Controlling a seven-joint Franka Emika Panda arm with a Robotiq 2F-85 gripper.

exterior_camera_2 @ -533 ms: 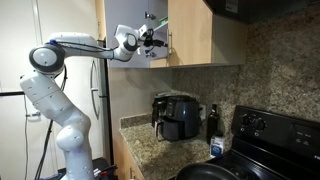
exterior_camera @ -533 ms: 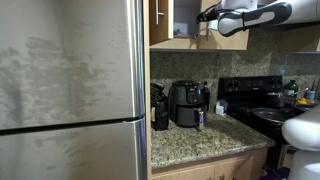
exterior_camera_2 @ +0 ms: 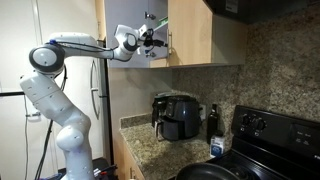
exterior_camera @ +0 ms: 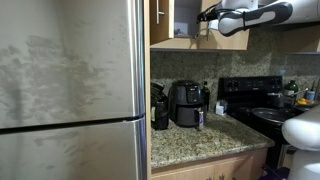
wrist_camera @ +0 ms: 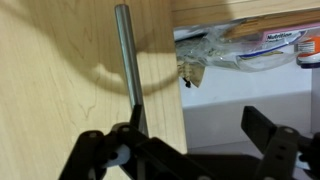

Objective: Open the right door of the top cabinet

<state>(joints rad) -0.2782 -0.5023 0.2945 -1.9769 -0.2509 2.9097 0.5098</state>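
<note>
light tan wood: the right door (wrist_camera: 70, 80) of the top cabinet (exterior_camera_2: 190, 35) fills the wrist view's left. its silver handle (wrist_camera: 127, 70) runs vertically, just inside the lower-left finger. gripper (wrist_camera: 185, 150) fingers spread wide, pinching nothing.

Stainless fridge (exterior_camera: 70, 80), granite counter (exterior_camera: 190, 142), speckled stone backsplash (exterior_camera_2: 285, 70), black stove (exterior_camera: 250, 92), black air fryer (exterior_camera: 188, 103)

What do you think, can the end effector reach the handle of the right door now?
Probably yes: the end effector is open, the handle stands just inside its jaws, and nothing blocks it.
</note>
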